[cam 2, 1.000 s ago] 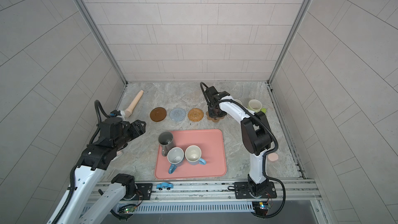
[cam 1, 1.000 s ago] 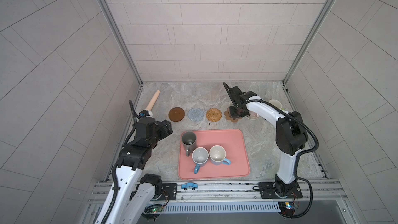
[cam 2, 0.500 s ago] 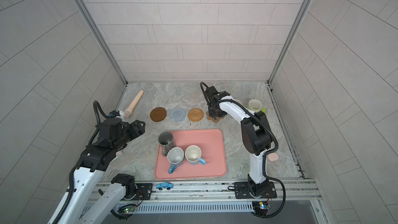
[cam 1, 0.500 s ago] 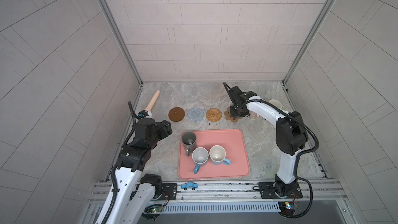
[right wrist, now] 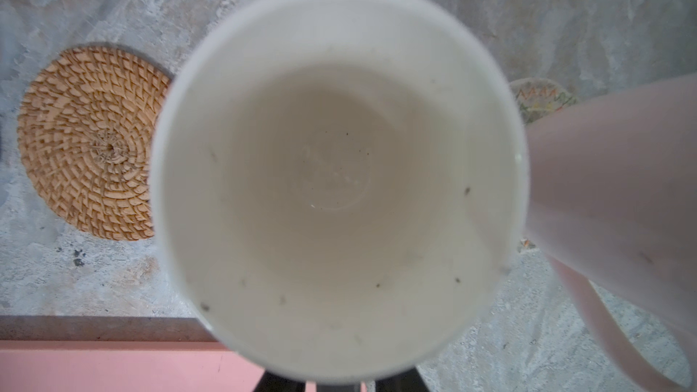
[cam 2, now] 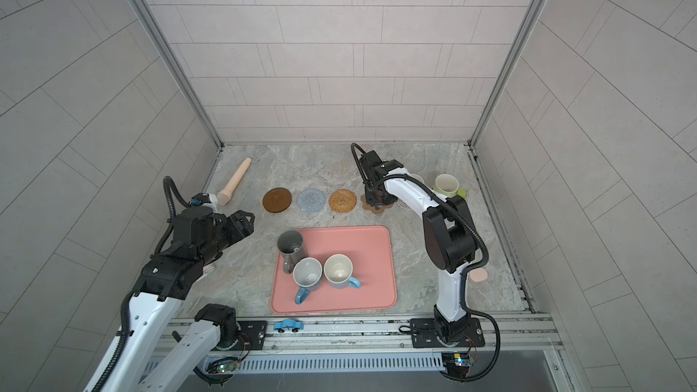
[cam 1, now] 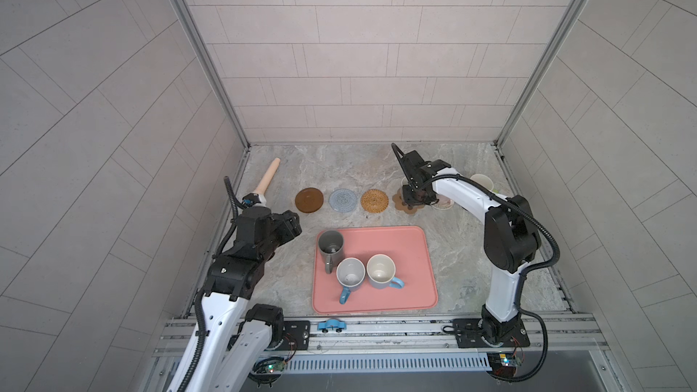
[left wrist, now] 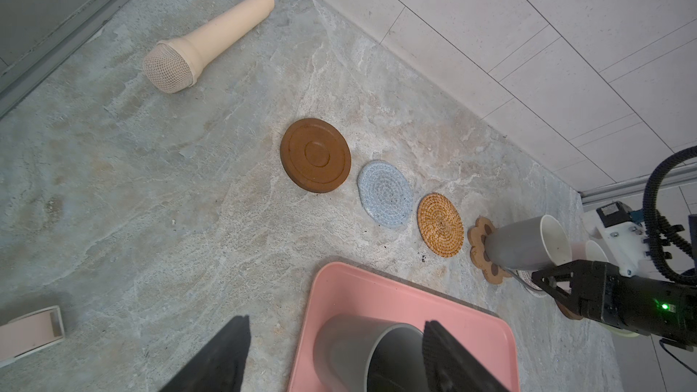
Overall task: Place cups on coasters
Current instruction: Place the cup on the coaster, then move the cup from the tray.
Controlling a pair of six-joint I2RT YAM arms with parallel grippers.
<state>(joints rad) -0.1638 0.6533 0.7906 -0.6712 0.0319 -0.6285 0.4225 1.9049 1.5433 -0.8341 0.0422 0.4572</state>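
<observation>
Right gripper (left wrist: 550, 282) positioned low beside grey mug (left wrist: 516, 247), mug seated on paw-shaped coaster (left wrist: 478, 237), jaw gap not discernible, left gripper (left wrist: 335, 324) held wide open, empty.

Dark grey mug (cam 1: 330, 245), two blue-handled mugs stand upright on the tray's (cam 1: 407, 258) left half; grey mug (left wrist: 520, 245) stands on paw coaster (left wrist: 477, 235); wooden disc (cam 1: 309, 200), crochet round (cam 1: 343, 199), rattan round (cam 1: 374, 200) lie bare alongside
</observation>
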